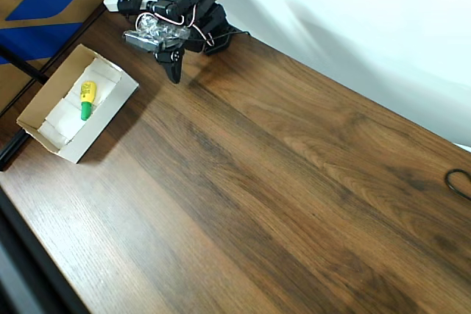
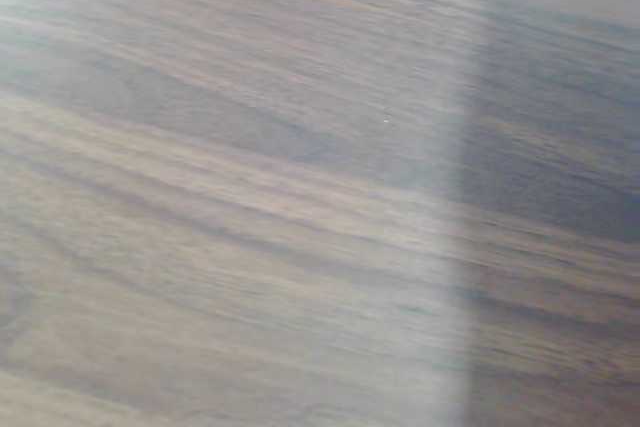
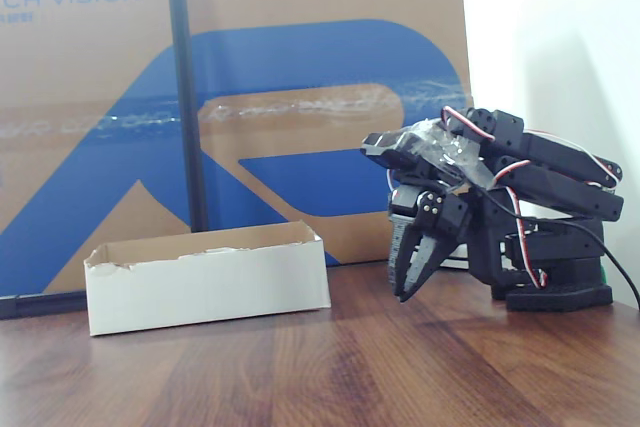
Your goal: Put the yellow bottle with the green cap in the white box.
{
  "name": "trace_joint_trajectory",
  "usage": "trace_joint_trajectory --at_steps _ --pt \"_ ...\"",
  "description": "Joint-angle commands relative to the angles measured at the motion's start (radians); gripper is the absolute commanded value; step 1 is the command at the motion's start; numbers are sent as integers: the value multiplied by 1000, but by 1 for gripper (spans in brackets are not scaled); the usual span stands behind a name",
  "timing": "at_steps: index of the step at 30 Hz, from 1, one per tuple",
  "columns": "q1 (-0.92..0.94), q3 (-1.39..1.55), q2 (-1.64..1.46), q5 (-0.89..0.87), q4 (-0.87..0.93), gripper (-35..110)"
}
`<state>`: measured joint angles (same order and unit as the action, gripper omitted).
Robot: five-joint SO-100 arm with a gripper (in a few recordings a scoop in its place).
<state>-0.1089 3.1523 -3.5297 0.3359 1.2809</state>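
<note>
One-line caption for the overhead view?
Yellow bottle with the green cap lies inside the white box; the folded arm's gripper points down beside it.

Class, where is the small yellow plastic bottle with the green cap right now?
In the overhead view, the small yellow plastic bottle with the green cap lies inside the shallow white cardboard box at the table's left, cap pointing toward the picture's bottom.

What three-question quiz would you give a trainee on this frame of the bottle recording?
1. True or false: the yellow bottle with the green cap lies inside the white box.
2. In the overhead view, the bottle's cap points: A) toward the arm, B) toward the picture's bottom edge, C) straight up.
3. Fill in: the gripper, folded near the arm's base, points ___ at the table.

Key: 1 true. 2 B. 3 down. The jaws look closed with nothing between them.
</note>
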Motion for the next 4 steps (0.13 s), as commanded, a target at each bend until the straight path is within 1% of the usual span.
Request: trace_joint_trajectory --at_steps 1,4 --pt "-44 -6 -35 61 21 0" --pt "-100 -6 -35 132 40 0"
